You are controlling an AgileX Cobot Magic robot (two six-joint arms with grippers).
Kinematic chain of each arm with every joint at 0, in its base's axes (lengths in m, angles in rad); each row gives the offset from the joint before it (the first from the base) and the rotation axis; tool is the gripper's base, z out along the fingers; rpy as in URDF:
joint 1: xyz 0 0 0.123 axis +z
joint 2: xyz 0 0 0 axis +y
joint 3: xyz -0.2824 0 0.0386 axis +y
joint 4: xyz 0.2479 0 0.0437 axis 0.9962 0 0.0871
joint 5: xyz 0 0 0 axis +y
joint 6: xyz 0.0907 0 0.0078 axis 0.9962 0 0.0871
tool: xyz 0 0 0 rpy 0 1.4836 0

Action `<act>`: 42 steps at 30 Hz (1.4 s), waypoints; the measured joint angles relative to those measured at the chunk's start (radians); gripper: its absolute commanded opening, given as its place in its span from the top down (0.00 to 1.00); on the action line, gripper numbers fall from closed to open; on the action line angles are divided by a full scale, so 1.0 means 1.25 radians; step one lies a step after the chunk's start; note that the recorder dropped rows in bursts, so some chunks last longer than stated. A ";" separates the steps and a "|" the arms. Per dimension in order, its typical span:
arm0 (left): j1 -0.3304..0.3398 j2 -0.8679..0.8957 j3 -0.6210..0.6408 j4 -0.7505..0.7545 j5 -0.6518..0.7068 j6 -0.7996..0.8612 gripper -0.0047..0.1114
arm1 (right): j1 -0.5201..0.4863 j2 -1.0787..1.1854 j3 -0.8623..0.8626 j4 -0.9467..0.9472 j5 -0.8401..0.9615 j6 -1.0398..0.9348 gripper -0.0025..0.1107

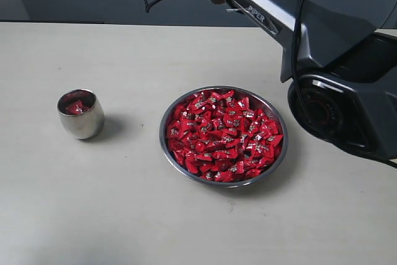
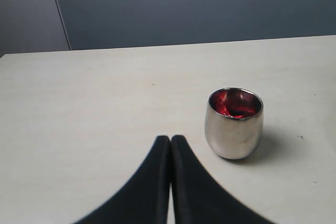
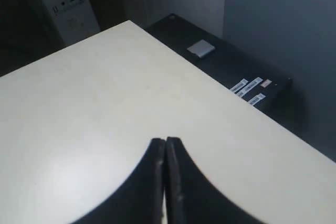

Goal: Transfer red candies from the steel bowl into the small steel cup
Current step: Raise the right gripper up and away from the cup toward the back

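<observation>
both pincers closed; red foil-wrapped candies [image 1: 223, 136] heaped in the wide shallow shiny steel bowl [image 1: 162, 130], a few more in the small rounded polished steel cup [image 1: 80, 114].
the bowl sits right of centre on the pale table [image 1: 124, 215]. the cup stands upright, well apart to its left, with bare tabletop between them and all across the lower part of the exterior view. the black arm [image 1: 279, 20] runs along the far edge, and its bulky joint shows just right of the bowl's rim. the left pincer [image 2: 170, 139] has its fingers pressed together, gripping nothing, near the cup but apart from it. the right pincer [image 3: 165, 141] is likewise shut tight over bare tabletop near a corner, with a dark cabinet [image 3: 231, 72] beyond that edge.
</observation>
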 measured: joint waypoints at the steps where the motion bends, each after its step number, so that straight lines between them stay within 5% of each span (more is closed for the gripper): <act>1: 0.000 0.000 0.000 0.000 0.000 0.000 0.96 | 0.000 0.001 0.000 -0.002 -0.010 0.006 0.99; 5: 0.000 0.000 0.000 0.000 0.000 0.000 0.96 | 0.000 0.002 0.000 -0.057 -0.100 0.126 0.99; 13: 0.000 0.000 0.000 0.000 0.000 0.000 0.96 | 0.000 0.002 0.000 -0.258 -0.167 0.657 0.99; 17: 0.000 0.000 0.000 0.000 0.000 0.000 0.96 | 0.000 0.002 0.000 -0.267 -0.167 0.724 0.99; 21: 0.000 0.000 0.000 0.000 0.000 0.000 0.96 | 0.000 0.002 0.000 -0.272 -0.159 0.659 0.99; 28: 0.000 0.000 0.000 0.000 0.000 0.000 0.96 | 0.012 0.002 0.000 -0.272 -0.048 0.199 0.99; 42: 0.000 0.000 0.000 0.000 0.000 0.000 0.96 | 0.020 -0.072 0.000 -0.308 0.075 0.164 0.99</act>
